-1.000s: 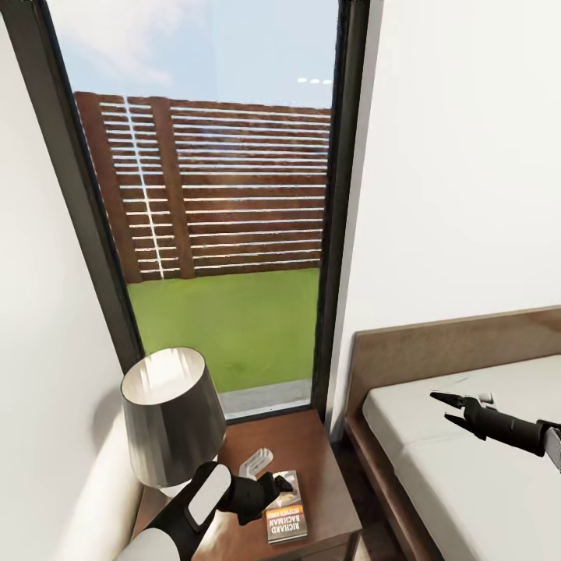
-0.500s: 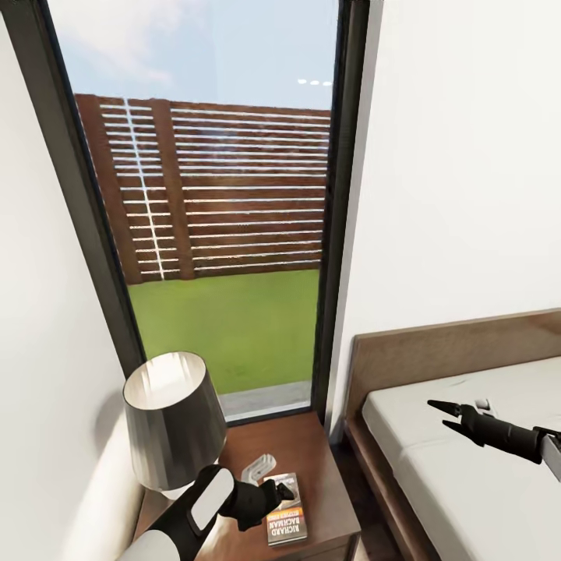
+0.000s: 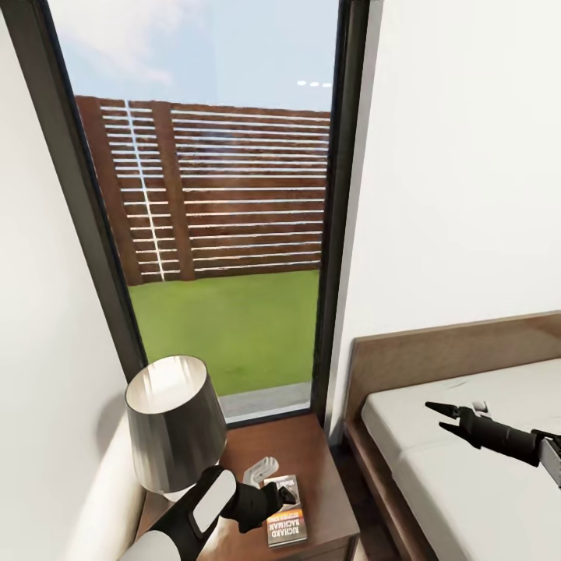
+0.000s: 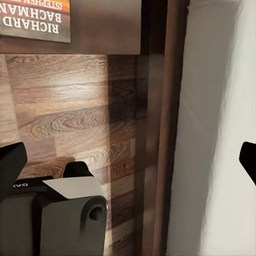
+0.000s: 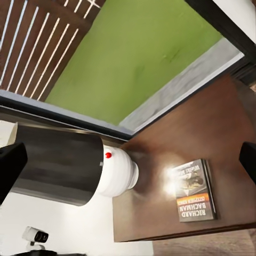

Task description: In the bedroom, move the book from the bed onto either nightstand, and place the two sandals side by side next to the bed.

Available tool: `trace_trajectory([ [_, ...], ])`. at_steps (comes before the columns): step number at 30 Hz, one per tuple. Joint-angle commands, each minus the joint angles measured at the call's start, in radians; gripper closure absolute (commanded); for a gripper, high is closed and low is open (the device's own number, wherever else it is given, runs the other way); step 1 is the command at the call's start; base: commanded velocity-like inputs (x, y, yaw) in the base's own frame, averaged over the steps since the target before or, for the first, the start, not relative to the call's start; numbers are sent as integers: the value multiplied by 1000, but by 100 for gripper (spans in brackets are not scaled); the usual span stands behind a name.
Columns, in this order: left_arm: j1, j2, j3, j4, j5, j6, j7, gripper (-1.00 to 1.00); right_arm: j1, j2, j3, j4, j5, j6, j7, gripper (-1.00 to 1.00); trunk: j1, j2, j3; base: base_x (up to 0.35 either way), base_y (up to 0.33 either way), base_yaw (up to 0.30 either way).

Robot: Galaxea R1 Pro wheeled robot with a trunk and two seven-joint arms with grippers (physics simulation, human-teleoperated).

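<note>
Down at 6 o'clock on the nightstand lies the book, flat, long axis running roughly 6 to 12. Left gripper hovers just beside it at about its 10 o'clock, fingers spread, holding nothing, so it's the nearer arm. Farther out at 3 o'clock, the right gripper hangs spread over the bed.

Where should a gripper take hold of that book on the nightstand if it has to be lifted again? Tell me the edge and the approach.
The book lies flat near the front right of the nightstand, the lamp off on its left. Flat and thin, it offers no tall face, so probably best to pinch it across its short width from above. The left gripper beside it is nearest.
</note>
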Motion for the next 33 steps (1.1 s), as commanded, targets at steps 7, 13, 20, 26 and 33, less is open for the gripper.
trace_trajectory([
  [7,-1,1,-5,-1,11,3,10,-100,-1,6,-1,31,-4,-31,2,-100,-27,48,21,0,0,0],
  [13,-1,1,-6,0,10,3,10,-100,-1,9,-1,78,-2,-108,2,-100,-50,90,39,0,0,0],
  [20,-1,1,-6,4,10,3,10,-100,-1,11,-1,123,1,-154,5,-100,-77,139,61,0,0,0],
  [26,-1,1,-6,5,10,7,10,-100,-1,19,-1,157,3,-184,6,-100,-100,181,80,0,0,0],
  [33,-1,1,-6,6,9,10,10,-100,-1,31,0,215,16,-234,10,-100,-126,230,102,0,0,0],
])
